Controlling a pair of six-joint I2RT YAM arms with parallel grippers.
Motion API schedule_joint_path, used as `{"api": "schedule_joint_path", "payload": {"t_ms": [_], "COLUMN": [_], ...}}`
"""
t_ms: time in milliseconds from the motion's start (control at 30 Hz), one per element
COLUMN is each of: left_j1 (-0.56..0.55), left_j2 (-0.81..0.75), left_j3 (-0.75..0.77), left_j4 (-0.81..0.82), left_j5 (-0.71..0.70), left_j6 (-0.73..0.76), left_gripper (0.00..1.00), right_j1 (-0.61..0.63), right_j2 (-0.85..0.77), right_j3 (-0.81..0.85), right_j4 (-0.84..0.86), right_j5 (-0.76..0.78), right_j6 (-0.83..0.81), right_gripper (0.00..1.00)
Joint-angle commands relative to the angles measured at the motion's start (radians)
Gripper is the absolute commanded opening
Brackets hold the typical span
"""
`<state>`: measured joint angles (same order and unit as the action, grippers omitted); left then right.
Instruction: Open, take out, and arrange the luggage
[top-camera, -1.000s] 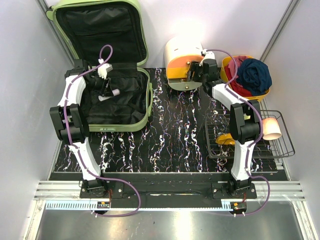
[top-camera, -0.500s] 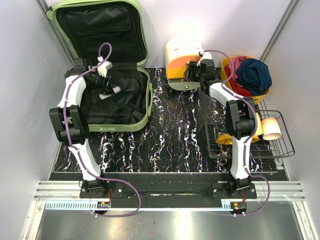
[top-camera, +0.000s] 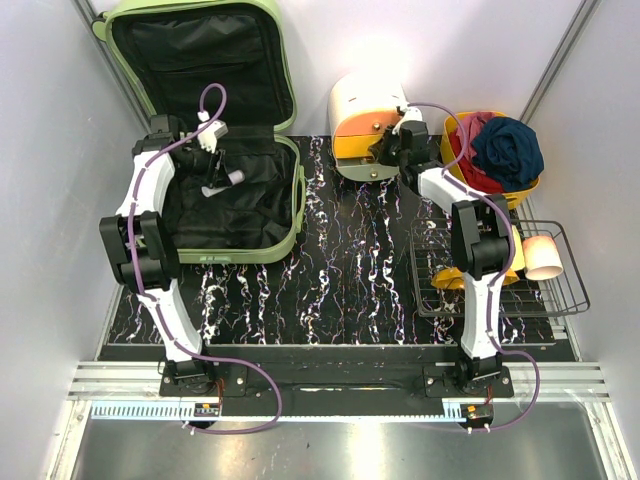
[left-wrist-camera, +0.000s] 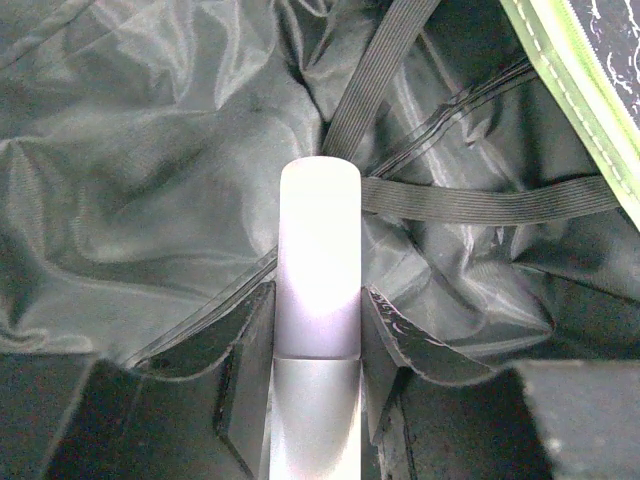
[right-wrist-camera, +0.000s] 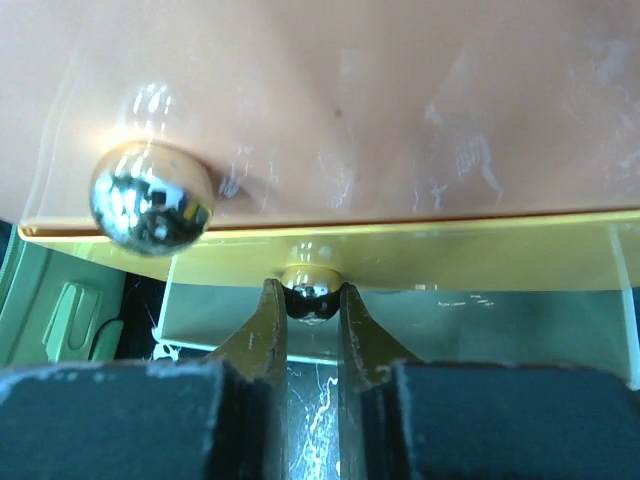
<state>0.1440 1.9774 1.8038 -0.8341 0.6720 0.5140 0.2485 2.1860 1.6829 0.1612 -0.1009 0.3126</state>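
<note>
The luggage (top-camera: 240, 257) lies open at the far left corner of the counter. Its base is flat on the surface and its lid stands up against the back wall, black lining showing in both halves.

The left hand (left-wrist-camera: 318, 345) is down inside the base and grips a pale lilac cylinder (left-wrist-camera: 320, 250), one finger against each side. Below it lie slack lining and the elastic packing straps (left-wrist-camera: 480, 205).

The right hand (right-wrist-camera: 308, 330) is well apart from the case, at the cream-and-orange drawer box (top-camera: 362, 115) near the middle of the far edge. Its fingers are closed on the small metal knob (right-wrist-camera: 312, 292) of the middle drawer, as far as the close view shows. A larger knob (right-wrist-camera: 152, 198) sits above and to the left.

The case will likely handle as a stiff, bulky thing. Its shell is smooth and rounded, so a pinch on a curved face would probably slip, and the wheels may let it creep if it is pushed. The lining is soft and loose and would bunch up without carrying any load. The firm places to hold are the green rim along the zip seam (left-wrist-camera: 580, 110), or what may be a side handle on the edge facing the counter's middle. The hinged lid could drop if the base is dragged.
</note>
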Motion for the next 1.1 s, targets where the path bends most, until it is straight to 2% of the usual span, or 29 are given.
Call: {"api": "schedule_joint_path", "payload": {"t_ms": [0,67,433,467,500,533,567,600,667,700,733,833,933,1067], "left_j1": [-0.034,-0.050,-0.164,-0.172,-0.179,-0.193,-0.201,-0.208,-0.222,-0.227,-0.231,-0.242,-0.257,-0.285], "left_j2": [-0.065,-0.054,0.011,0.014,0.017,0.023,0.024,0.026,0.026,0.021,0.014,-0.003,-0.014,-0.029], "left_j3": [0.046,0.068,0.189,0.193,0.201,0.204,0.206,0.209,0.209,0.207,0.204,0.187,0.189,0.187], "left_j4": [0.053,0.052,0.105,0.119,0.127,0.133,0.142,0.144,0.147,0.147,0.147,0.145,0.110,0.012], "left_j5": [0.054,0.055,0.078,0.080,0.081,0.084,0.084,0.084,0.087,0.087,0.090,0.089,0.090,0.104], "left_j6": [-0.006,-0.009,-0.031,-0.038,-0.043,-0.045,-0.049,-0.049,-0.055,-0.057,-0.058,-0.069,-0.060,-0.025], "left_gripper": [0.00,0.00,0.00,0.00,0.00,0.00,0.00,0.00,0.00,0.00,0.00,0.00,0.00,0.00], "right_j1": [-0.003,-0.002,0.000,0.001,0.000,0.001,0.000,0.000,0.000,-0.002,-0.002,-0.005,-0.009,-0.009], "right_j2": [-0.114,-0.153,-0.273,-0.287,-0.292,-0.298,-0.305,-0.310,-0.327,-0.334,-0.344,-0.394,-0.468,-0.561], "right_j3": [-0.103,-0.133,-0.325,-0.336,-0.350,-0.354,-0.356,-0.354,-0.351,-0.345,-0.344,-0.347,-0.385,-0.417], "right_j4": [0.024,0.029,0.018,0.018,0.021,0.021,0.021,0.017,0.011,-0.005,-0.017,-0.100,-0.157,-0.126], "right_j5": [-0.025,-0.026,-0.082,-0.083,-0.091,-0.092,-0.092,-0.091,-0.083,-0.079,-0.079,-0.109,-0.264,-0.510], "right_j6": [0.010,0.013,0.006,0.005,0.002,-0.006,-0.010,-0.018,-0.052,-0.088,-0.113,-0.190,-0.280,-0.429], "right_gripper": [0.06,0.00,0.00,0.02,0.07,0.17,0.28,0.45,0.60,0.72,0.77,0.90,0.97,0.95]}}
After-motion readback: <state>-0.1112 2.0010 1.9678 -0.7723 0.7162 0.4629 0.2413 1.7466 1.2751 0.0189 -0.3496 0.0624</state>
